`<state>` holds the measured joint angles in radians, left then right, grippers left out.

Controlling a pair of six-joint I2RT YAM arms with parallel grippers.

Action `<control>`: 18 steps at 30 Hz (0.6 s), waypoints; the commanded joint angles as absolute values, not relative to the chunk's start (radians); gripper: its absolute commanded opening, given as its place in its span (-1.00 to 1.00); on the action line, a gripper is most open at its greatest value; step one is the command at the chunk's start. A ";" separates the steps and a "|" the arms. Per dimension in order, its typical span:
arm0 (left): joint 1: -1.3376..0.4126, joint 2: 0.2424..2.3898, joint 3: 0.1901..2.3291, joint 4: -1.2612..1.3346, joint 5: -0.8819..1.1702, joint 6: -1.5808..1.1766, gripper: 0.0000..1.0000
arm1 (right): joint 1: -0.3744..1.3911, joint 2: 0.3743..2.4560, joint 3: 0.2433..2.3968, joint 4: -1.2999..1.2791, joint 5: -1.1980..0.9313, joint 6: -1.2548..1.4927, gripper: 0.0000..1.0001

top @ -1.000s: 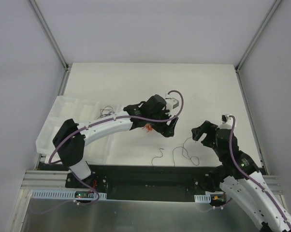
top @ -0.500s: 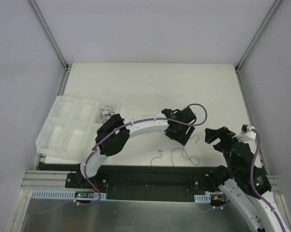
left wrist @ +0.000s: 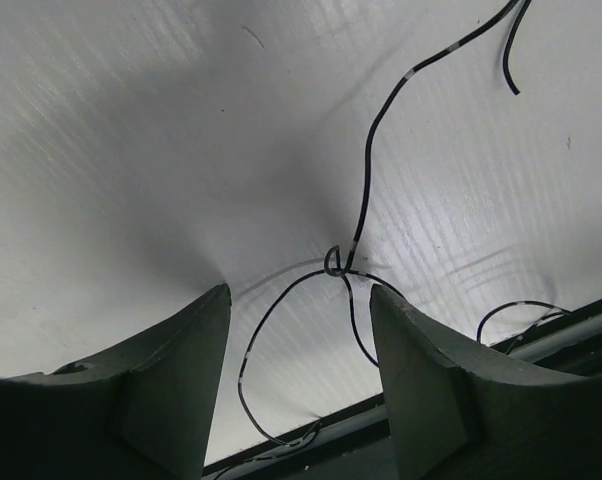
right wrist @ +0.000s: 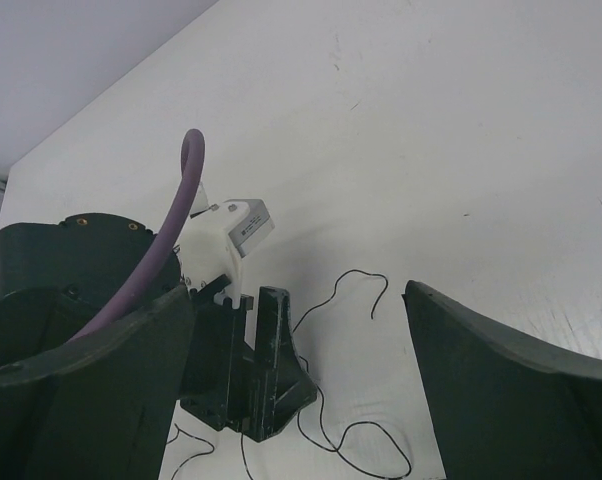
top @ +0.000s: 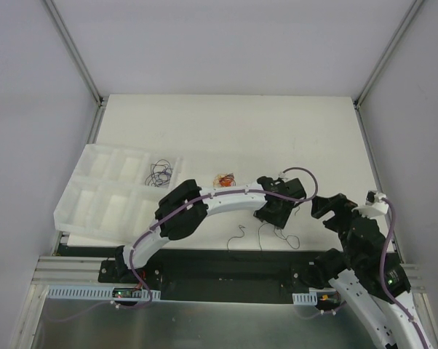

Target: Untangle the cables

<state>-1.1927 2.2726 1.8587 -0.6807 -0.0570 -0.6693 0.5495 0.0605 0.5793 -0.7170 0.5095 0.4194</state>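
Lining up a grasp on the hair-thin black wires (left wrist: 366, 170), knotted on the white tabletop (top: 226, 123) by its front edge: left end effector (left wrist: 298, 295) part-spread astride the knot (left wrist: 334, 262), right end effector (right wrist: 296, 295) wide apart, empty; next, likely lower and pinch beside the knot.

Setting: robotics lab test cell. Bare white table (top: 226, 123) boxed in by blank panels (top: 30, 109) on aluminium corner posts (top: 73, 47). Left arm (top: 226, 198) and right arm (top: 364, 251) are bolted to a black base plate (top: 219, 269), with slotted cable duct (top: 81, 292) along the front edge.
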 commanded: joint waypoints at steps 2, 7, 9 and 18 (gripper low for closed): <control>-1.215 2.304 1.907 -0.727 -0.136 -0.706 0.13 | 0.548 0.026 0.586 -0.742 0.528 0.436 0.78; -1.239 2.353 1.934 -0.771 -0.184 -0.722 -0.03 | 0.549 0.020 0.580 -0.744 0.528 0.443 0.77; -1.238 2.365 1.936 -0.793 -0.204 -0.732 -0.17 | 0.548 0.021 0.580 -0.746 0.526 0.446 0.77; -1.236 2.192 1.852 -0.818 -0.465 -0.640 -1.00 | 0.548 0.015 0.578 -0.752 0.526 0.454 0.77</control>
